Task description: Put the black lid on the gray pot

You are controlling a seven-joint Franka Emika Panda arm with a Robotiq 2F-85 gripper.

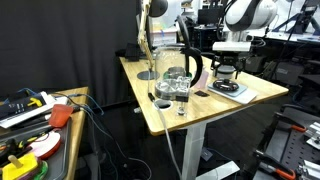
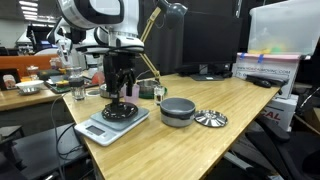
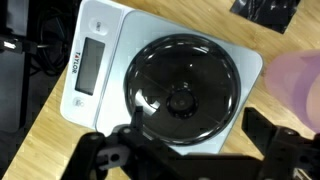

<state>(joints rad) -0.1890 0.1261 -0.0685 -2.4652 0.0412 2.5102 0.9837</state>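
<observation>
The black lid [image 3: 185, 90] is a flat round disc with a centre knob. It lies on a white digital kitchen scale [image 3: 95, 55], and it shows in an exterior view [image 2: 118, 111] too. My gripper [image 3: 198, 130] is open just above the lid, with a finger on each side of its near edge and nothing held; it shows in both exterior views [image 2: 118, 92] [image 1: 228, 72]. The gray pot [image 2: 178, 110] is small, squat and uncovered. It stands on the wooden table beside the scale, apart from the gripper.
A ribbed silver disc [image 2: 210, 118] lies on the table beside the pot. A tall clear glass jug [image 1: 176, 72] with a black handle stands mid-table near a desk lamp [image 1: 147, 40]. The wooden table's edge [image 2: 150, 150] is close to the scale.
</observation>
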